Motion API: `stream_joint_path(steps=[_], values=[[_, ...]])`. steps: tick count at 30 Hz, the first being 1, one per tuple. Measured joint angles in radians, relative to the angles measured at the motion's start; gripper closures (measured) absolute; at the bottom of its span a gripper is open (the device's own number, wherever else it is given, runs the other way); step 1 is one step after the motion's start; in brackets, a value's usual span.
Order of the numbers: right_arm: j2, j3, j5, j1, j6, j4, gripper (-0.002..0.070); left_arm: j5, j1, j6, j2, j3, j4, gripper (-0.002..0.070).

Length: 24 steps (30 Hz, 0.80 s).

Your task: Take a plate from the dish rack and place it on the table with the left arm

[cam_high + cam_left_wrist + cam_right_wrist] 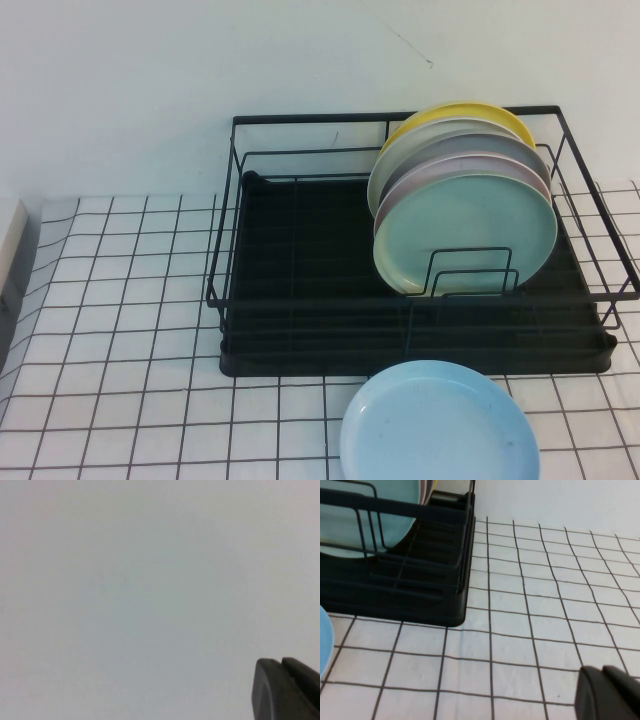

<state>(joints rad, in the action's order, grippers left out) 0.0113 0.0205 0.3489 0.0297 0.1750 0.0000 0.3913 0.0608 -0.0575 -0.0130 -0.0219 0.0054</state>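
Observation:
The mint-green plate (468, 232) stands upright at the front of a stack of plates in the black dish rack (300, 290), at the rack's right side. It also shows in the right wrist view (355, 520), behind the rack's wires (420, 575). Neither arm shows in the high view. In the left wrist view my left gripper (281, 661) is shut and empty, facing a plain white surface. In the right wrist view my right gripper (602, 669) is shut and empty, low over the gridded table (520, 620) beside the rack's corner.
Pink (440, 168), grey (425, 140) and yellow (455, 110) plates stand behind the mint one. A sky-blue plate (440, 425) lies flat on the table in front of the rack, its edge in the right wrist view (324, 640). A whitish object (8, 250) sits at the far left.

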Motion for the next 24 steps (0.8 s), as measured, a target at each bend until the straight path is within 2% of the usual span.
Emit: stream_joint_path(steps=[5, 10, 12, 15, 19, 24], values=[[0.0, 0.0, 0.0, 0.0, 0.0, 0.0, 0.0679, 0.196, 0.0, 0.003, 0.0, 0.0, 0.0, 0.0678], [0.0, 0.0, 0.0, 0.0, 0.002, 0.0, 0.0679, 0.205, 0.0, 0.058, -0.002, 0.0, -0.005, 0.0678], [0.0, 0.0, 0.0, 0.0, 0.004, 0.0, 0.0679, 0.111, 0.0, 0.076, -0.002, 0.0, -0.005, 0.0678], [0.0, 0.0, 0.0, 0.0, 0.004, 0.0, 0.0679, -0.165, 0.0, 0.09, -0.002, 0.069, -0.005, 0.0678], [0.0, 0.0, 0.0, 0.0, 0.004, 0.0, 0.0679, -0.463, 0.0, 0.09, 0.048, 0.254, -0.005, 0.0678], [0.0, 0.0, 0.0, 0.0, 0.006, 0.0, 0.0679, -0.743, 0.0, 0.07, 0.232, 0.469, -0.043, 0.0678]])
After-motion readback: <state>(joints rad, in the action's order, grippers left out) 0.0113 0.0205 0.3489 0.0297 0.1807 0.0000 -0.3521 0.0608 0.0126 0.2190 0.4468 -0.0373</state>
